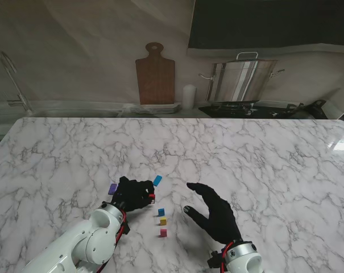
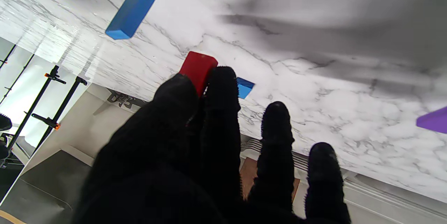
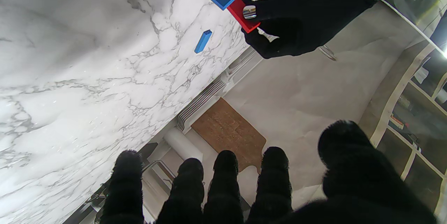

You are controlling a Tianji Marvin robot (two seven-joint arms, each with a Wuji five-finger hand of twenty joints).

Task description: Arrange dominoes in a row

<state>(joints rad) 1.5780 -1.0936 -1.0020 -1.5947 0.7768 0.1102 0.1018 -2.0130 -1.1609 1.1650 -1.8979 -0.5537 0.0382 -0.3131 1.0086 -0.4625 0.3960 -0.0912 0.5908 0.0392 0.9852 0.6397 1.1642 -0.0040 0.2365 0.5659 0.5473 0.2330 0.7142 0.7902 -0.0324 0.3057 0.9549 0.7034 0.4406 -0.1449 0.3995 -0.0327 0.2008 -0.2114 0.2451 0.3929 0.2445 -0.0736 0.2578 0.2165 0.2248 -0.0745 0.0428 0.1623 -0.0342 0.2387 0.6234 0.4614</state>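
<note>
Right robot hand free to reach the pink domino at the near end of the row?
Probably yes. The right robot hand is open and holds nothing, beside the pink domino with bare marble between. The left robot hand, pinching the red domino, sits farther off.

Red domino (image 2: 198,69) half behind fingers (image 2: 223,88)
</note>
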